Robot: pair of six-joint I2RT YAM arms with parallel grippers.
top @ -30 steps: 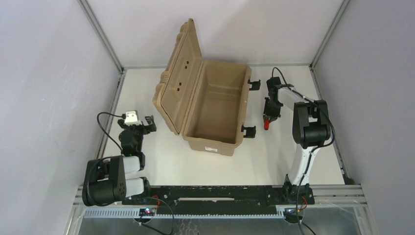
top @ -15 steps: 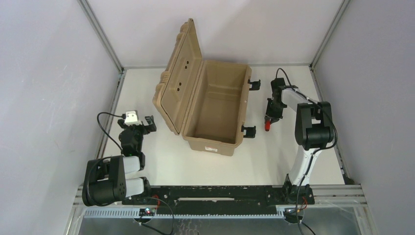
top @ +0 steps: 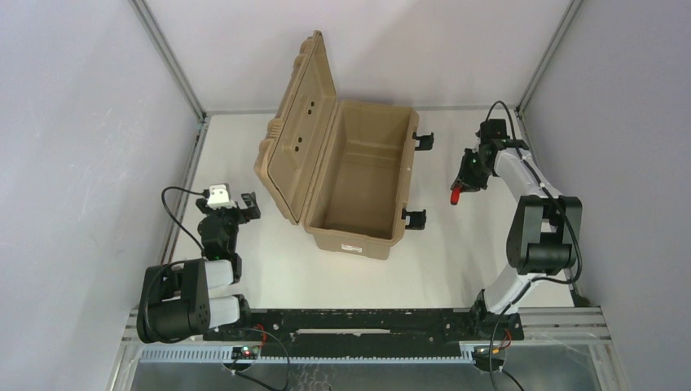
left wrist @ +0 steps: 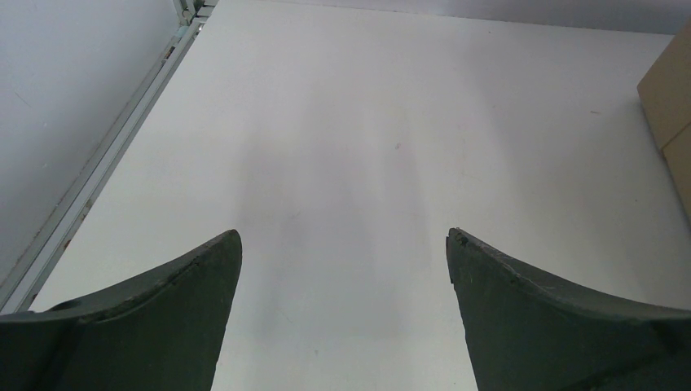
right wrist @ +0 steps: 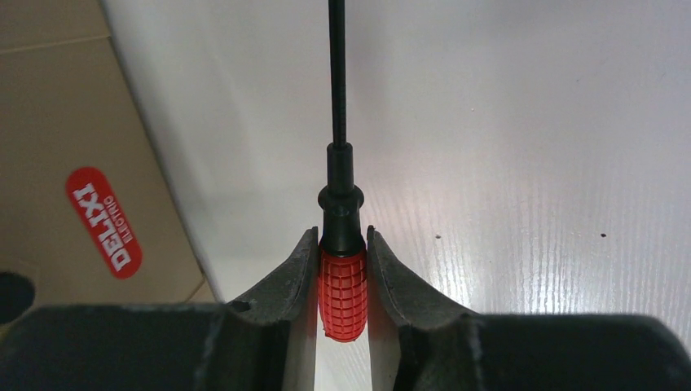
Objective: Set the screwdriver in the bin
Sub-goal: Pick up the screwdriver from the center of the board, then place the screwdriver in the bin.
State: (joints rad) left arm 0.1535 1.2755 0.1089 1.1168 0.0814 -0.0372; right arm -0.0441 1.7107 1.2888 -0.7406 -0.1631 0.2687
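Observation:
The bin [top: 358, 175] is a tan box standing open mid-table, its ribbed lid [top: 297, 122] raised to the left and black latches on its right side. My right gripper [top: 466, 183] is shut on the screwdriver [top: 458, 194] and holds it above the table, right of the bin. In the right wrist view the red gridded handle [right wrist: 342, 293] sits between the fingers and the thin dark shaft [right wrist: 337, 73] points away; the bin's wall [right wrist: 73, 163] with a red sticker lies to the left. My left gripper [top: 238, 205] is open and empty, low at the left of the bin.
Metal frame rails [top: 183, 187] border the white table at left, back and right. In the left wrist view my open fingers [left wrist: 163, 318] frame bare table, with the bin's corner [left wrist: 672, 98] at the right edge.
My right gripper has lifted the screwdriver off the table and moved it up and to the right, away from the bin's front latch. The left arm has not moved.

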